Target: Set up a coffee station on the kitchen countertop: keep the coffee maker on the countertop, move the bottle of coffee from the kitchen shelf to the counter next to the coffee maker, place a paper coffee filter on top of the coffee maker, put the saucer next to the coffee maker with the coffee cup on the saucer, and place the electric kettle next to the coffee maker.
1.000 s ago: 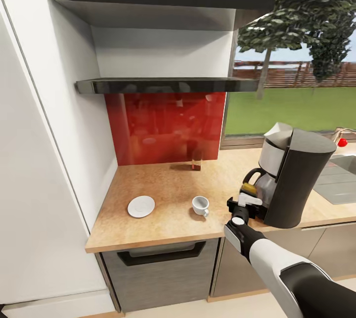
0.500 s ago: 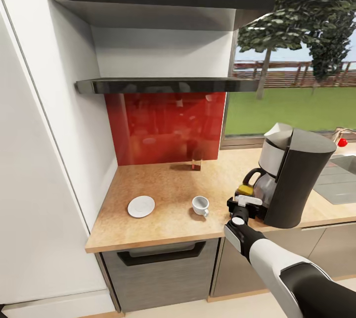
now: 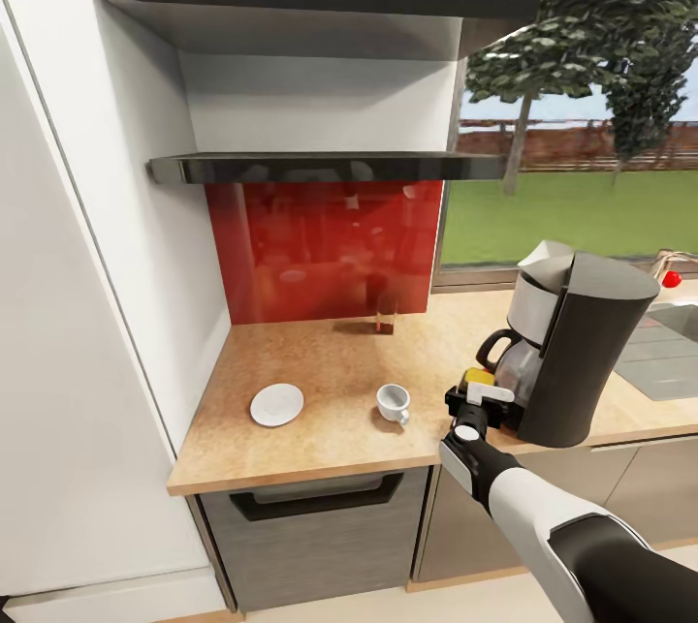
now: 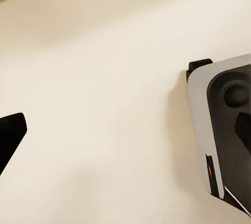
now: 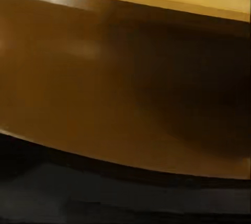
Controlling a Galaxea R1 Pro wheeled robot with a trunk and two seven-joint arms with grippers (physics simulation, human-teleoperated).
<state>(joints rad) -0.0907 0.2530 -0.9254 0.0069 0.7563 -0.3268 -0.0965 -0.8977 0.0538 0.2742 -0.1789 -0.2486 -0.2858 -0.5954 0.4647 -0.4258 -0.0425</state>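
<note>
The black coffee maker (image 3: pixel 582 352) stands on the wooden countertop (image 3: pixel 330 381) at the right, with a white folded piece (image 3: pixel 546 253) at its top. My right gripper (image 3: pixel 482 397) is just left of its glass jug and is shut on the bottle of coffee (image 3: pixel 477 377), whose yellow lid shows above the fingers. Its brown body (image 5: pixel 120 88) is very close in the right wrist view. A white coffee cup (image 3: pixel 393 402) and a white saucer (image 3: pixel 276 404) sit apart on the counter to the left. My left gripper (image 4: pixel 125 135) hangs open over pale floor.
A small brown item (image 3: pixel 385 321) stands against the red backsplash (image 3: pixel 325 250). Two dark shelves (image 3: pixel 320 166) hang above the counter. A sink (image 3: pixel 669 352) lies to the right of the coffee maker, and a tall white cabinet (image 3: pixel 87 313) bounds the left.
The bottle of coffee has sunk slightly and shifted a little left in my right gripper beside the coffee maker. The cup and saucer stayed put.
</note>
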